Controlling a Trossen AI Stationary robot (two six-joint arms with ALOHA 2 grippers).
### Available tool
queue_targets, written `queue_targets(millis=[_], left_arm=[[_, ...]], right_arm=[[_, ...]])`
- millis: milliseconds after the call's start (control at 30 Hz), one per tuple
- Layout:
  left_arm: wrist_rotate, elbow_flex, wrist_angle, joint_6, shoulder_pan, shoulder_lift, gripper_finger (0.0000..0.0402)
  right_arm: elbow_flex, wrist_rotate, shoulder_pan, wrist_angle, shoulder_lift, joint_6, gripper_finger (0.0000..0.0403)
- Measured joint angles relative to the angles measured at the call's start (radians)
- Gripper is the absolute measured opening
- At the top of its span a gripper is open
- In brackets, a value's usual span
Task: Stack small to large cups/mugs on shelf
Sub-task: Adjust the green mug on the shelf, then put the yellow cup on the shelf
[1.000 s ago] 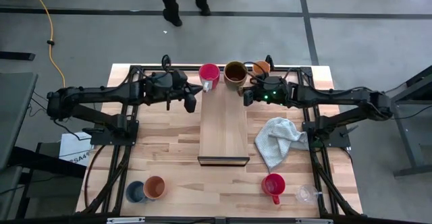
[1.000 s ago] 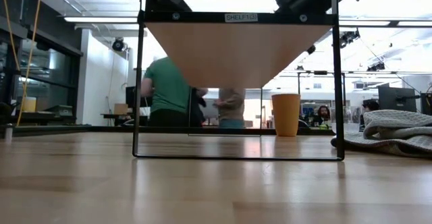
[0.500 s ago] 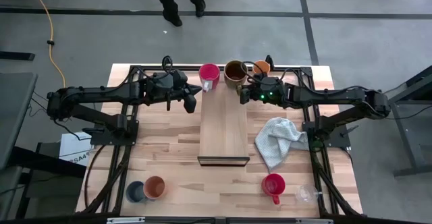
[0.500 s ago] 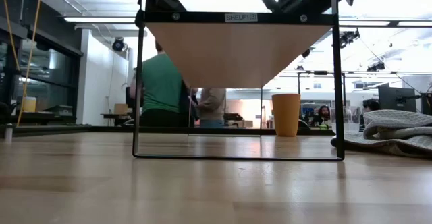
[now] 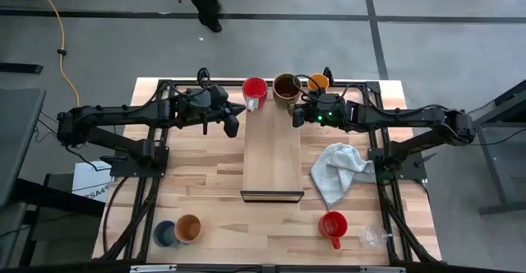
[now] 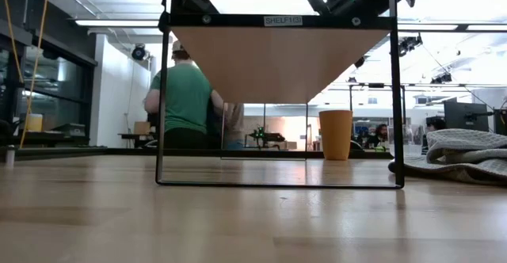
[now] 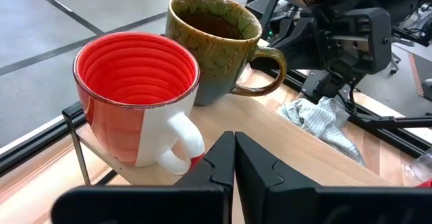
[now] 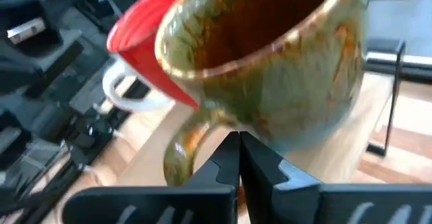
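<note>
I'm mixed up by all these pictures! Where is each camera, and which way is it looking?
High view: above the table, looking straight down; both arms, left gripper, right gripper, shelf.
Low view: at tabletop height, looking level under the shelf into the room; no fingers visible.
Left wrist view: on the left arm, facing the red mug; its shut fingers show.
Right wrist view: on the right arm, facing the olive mug; its shut fingers show.
Both wrist views share both mugs.

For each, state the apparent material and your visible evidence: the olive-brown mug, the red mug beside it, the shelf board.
Olive-brown mug: probably glazed ceramic, with a glossy mottled surface. Red mug: likely ceramic too, with a shiny ridged interior and white handle. Shelf: seemingly pale wood, matte, with faint grain.
</note>
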Motion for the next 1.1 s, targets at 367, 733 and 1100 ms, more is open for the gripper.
queue_targets(millis=[367, 733, 1100], left_arm=[[0.000, 0.000, 0.002, -0.010, 0.000, 0.000, 0.0000], [0.001, 0.000, 0.001, -0.026, 0.000, 0.000, 0.0000], [0.003, 0.000, 0.001, -0.037, 0.000, 0.000, 0.0000]], right_arm=[[0.000, 0.018, 0.003, -0.170, -0.095, -0.039, 0.0000], [0.000, 0.016, 0.003, -0.674, -0.337, 0.023, 0.0000], [0.000, 0.006, 0.003, -0.859, -0.541, 0.122, 0.0007]])
